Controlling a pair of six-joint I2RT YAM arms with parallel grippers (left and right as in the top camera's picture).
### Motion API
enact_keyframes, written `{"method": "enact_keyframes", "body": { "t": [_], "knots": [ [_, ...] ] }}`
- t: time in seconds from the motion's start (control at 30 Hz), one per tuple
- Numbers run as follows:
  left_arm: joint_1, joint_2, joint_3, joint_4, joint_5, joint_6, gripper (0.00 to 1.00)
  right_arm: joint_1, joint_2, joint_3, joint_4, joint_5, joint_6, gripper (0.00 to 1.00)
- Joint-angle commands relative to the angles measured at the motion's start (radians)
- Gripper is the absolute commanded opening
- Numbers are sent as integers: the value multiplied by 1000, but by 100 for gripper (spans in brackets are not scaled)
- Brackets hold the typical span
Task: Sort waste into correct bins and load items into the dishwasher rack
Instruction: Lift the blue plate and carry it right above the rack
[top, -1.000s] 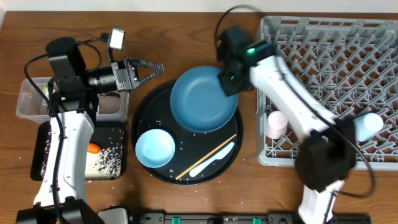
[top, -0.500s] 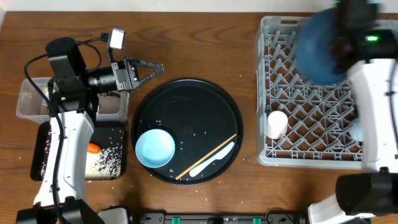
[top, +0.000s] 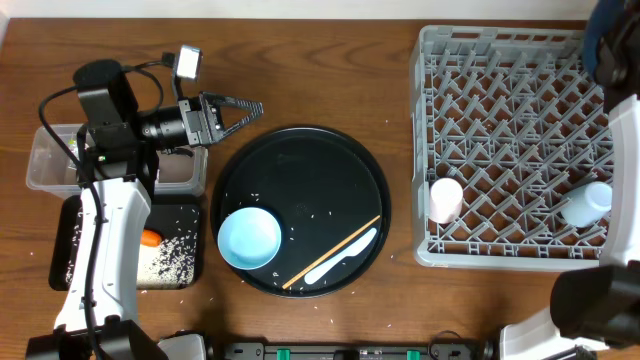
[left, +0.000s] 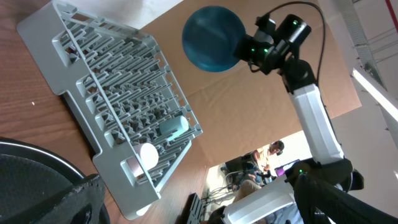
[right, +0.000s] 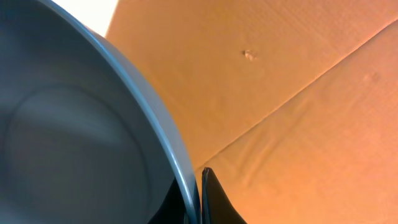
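The dark-blue plate (left: 211, 38) is held up on edge, high above the far side of the grey dishwasher rack (top: 510, 130), with my right gripper (right: 198, 198) shut on its rim (right: 163, 130). From overhead the plate (top: 603, 45) shows only at the top right corner. A pale pink cup (top: 445, 198) and a light blue cup (top: 586, 203) lie in the rack. My left gripper (top: 240, 107) hangs open and empty above the table, left of the round tray. The clear tub (top: 50, 160) and the flat black tray (top: 75, 250) with rice and a carrot (top: 150, 238) lie at the left.
A big round black tray (top: 300, 160) in the middle carries a light-blue bowl (top: 249, 238), a wooden chopstick (top: 330, 252), a white knife (top: 345, 255) and scattered rice grains. The left arm reaches over the tub and the flat tray.
The right arm lifted the dark-blue plate off the round tray and swung it up and right, across the rack to its far right corner. The left arm has not moved.
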Motion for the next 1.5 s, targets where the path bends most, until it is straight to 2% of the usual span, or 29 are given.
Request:
{"method": "enact_keyframes", "body": {
  "t": [0.0,0.5,0.83,1.07,1.47],
  "knots": [
    [3,2,0,1,10,17,98,-16,76,12,31,99,-132,1],
    [2,2,0,1,10,17,98,-75,253,9,63,111,-144,1],
    [2,2,0,1,10,17,98,-74,312,3,64,111,-159,1],
    [2,2,0,1,10,17,98,-36,318,1,40,60,-159,1],
    [2,2,0,1,10,17,98,46,318,-2,7,3,-241,1]
  ]
}}
